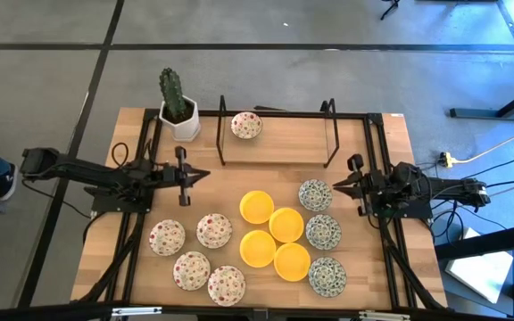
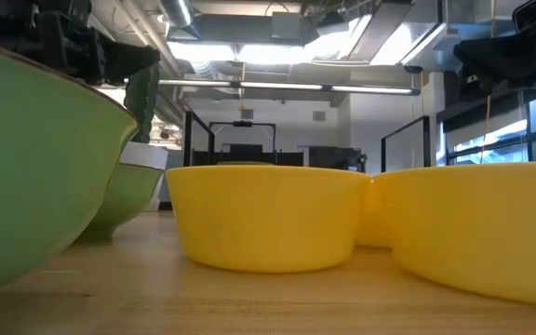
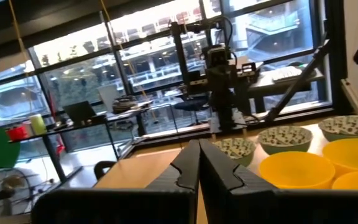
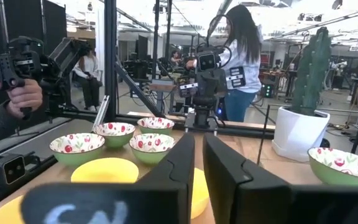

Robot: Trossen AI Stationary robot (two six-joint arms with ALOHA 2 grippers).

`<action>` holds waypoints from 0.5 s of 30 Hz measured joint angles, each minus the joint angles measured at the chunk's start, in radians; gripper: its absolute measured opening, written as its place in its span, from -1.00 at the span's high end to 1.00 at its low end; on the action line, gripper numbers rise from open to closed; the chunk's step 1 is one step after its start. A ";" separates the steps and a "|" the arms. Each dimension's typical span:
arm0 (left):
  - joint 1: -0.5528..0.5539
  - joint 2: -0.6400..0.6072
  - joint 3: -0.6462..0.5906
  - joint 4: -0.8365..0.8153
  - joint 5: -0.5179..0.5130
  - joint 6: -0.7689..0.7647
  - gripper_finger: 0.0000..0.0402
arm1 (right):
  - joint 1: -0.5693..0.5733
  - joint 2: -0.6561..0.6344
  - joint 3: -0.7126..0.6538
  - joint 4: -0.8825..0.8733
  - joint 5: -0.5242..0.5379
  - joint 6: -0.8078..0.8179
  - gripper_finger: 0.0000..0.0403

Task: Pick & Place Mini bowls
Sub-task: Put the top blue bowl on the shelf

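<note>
The mini bowls stand on their bases on the wooden table (image 1: pixel 373 143). Several yellow ones (image 1: pixel 273 235) cluster in the middle, several red-speckled ones (image 1: pixel 194 257) sit near left, and three green-grey patterned ones (image 1: pixel 322 231) sit to the right. One more red-speckled bowl (image 1: pixel 246 126) stands at the far side inside a black wire frame (image 1: pixel 328 134). My left gripper (image 1: pixel 203 176) hovers at the table's left, level and shut, with its fingers (image 3: pixel 191 163) together. My right gripper (image 1: pixel 334 185) hovers at the table's right, also level, with a narrow gap (image 4: pixel 198 142) between its fingers. Neither one holds anything.
A white pot with a green cactus (image 1: pixel 178 109) stands at the far left corner. Black rails (image 1: pixel 377 178) run along both sides of the table. In the right wrist view a person's hand (image 4: pixel 23 94) holds a controller, and another person (image 4: pixel 240 56) stands beyond the table.
</note>
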 joint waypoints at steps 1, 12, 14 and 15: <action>0.000 0.000 0.000 0.000 -0.002 0.002 0.98 | 0.000 0.000 0.000 -0.001 0.001 -0.001 0.87; 0.000 0.000 0.000 -0.001 -0.001 -0.035 0.98 | 0.000 0.000 0.000 -0.033 -0.025 -0.018 0.98; 0.000 0.000 0.000 -0.001 -0.001 -0.036 0.98 | 0.000 0.000 0.000 -0.033 -0.025 -0.017 0.98; 0.000 0.000 0.000 -0.002 -0.001 -0.037 0.99 | 0.000 0.000 0.000 -0.033 -0.025 -0.017 0.99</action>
